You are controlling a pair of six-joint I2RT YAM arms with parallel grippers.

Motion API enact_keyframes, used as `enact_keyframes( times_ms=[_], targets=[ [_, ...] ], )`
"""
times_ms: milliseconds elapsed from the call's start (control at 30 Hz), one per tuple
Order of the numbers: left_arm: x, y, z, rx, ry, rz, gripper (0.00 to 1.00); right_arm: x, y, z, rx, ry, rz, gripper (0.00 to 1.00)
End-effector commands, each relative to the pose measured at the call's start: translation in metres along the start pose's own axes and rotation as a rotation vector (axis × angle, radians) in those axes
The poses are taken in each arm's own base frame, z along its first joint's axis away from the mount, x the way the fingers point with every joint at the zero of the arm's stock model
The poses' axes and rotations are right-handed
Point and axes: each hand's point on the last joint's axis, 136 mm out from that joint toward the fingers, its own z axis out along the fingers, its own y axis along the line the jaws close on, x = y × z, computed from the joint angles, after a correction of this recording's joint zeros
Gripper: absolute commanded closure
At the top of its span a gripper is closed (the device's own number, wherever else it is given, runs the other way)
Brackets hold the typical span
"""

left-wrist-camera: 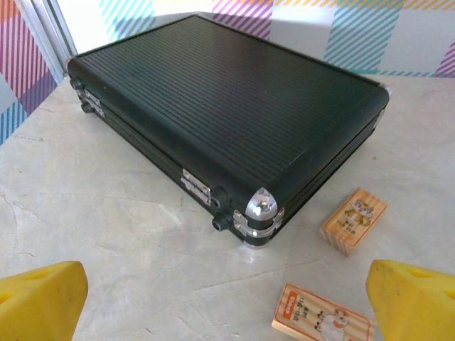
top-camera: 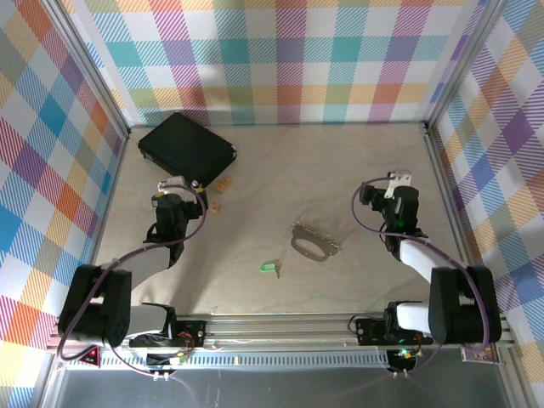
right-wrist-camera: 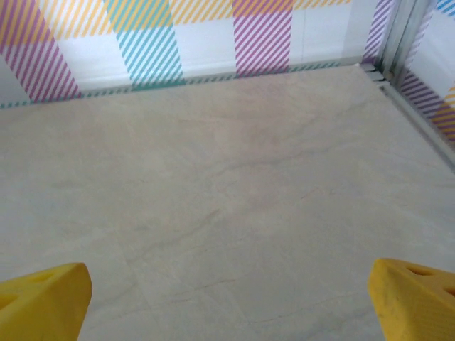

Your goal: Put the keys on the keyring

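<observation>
Nearest the arm bases, what looks like a small green key (top-camera: 270, 269) lies flat on the counter (top-camera: 340, 161). Just beyond it is the silvery keyring (top-camera: 314, 242), apart from the key and too small to read in detail. Both sit mid-counter between the arms, so either arm could reach them. The left end effector (top-camera: 180, 185) is empty, fingers (left-wrist-camera: 43, 295) spread wide, aimed past two wooden blocks (left-wrist-camera: 353, 220) at the black case (left-wrist-camera: 227, 106). The right end effector (top-camera: 393, 185) is also spread and empty, facing the back wall (right-wrist-camera: 213, 35). My read: nothing is threaded yet.
</observation>
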Motion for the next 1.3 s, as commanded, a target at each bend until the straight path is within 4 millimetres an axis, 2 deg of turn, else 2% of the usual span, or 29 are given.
enact_keyframes(
  times_ms=[0, 133, 233, 367, 467, 600, 767, 967, 1033, 1267],
  targets=[
    [0.001, -0.007, -0.012, 0.050, 0.086, -0.085, 0.00, -0.001, -0.011, -0.016, 0.092, 0.123, 0.123, 0.01],
    [-0.003, -0.013, -0.031, 0.072, 0.181, -0.235, 0.00, -0.008, -0.003, -0.034, 0.075, 0.218, 0.200, 0.01],
    [-0.006, -0.027, -0.046, 0.146, 0.264, -0.288, 0.00, -0.008, 0.010, -0.044, 0.027, 0.317, 0.233, 0.01],
    [0.000, -0.048, -0.063, 0.251, 0.397, -0.308, 0.00, -0.002, 0.032, -0.051, -0.057, 0.429, 0.242, 0.01],
    [0.007, -0.063, -0.078, 0.325, 0.502, -0.298, 0.00, 0.011, 0.050, -0.058, -0.121, 0.506, 0.236, 0.01],
    [0.007, -0.097, -0.100, 0.485, 0.600, -0.254, 0.00, 0.031, 0.071, -0.070, -0.204, 0.613, 0.222, 0.01],
    [0.022, -0.155, -0.126, 0.676, 0.701, -0.154, 0.00, 0.045, 0.099, -0.094, -0.319, 0.720, 0.180, 0.01],
    [0.047, -0.204, -0.130, 0.793, 0.747, -0.119, 0.01, 0.058, 0.122, -0.121, -0.426, 0.809, 0.201, 0.01],
    [0.049, -0.217, -0.127, 0.825, 0.737, -0.128, 0.03, 0.063, 0.125, -0.127, -0.448, 0.832, 0.214, 0.01],
    [0.069, -0.253, -0.113, 0.875, 0.785, -0.158, 0.13, 0.075, 0.129, -0.147, -0.476, 0.874, 0.249, 0.01]
  ],
)
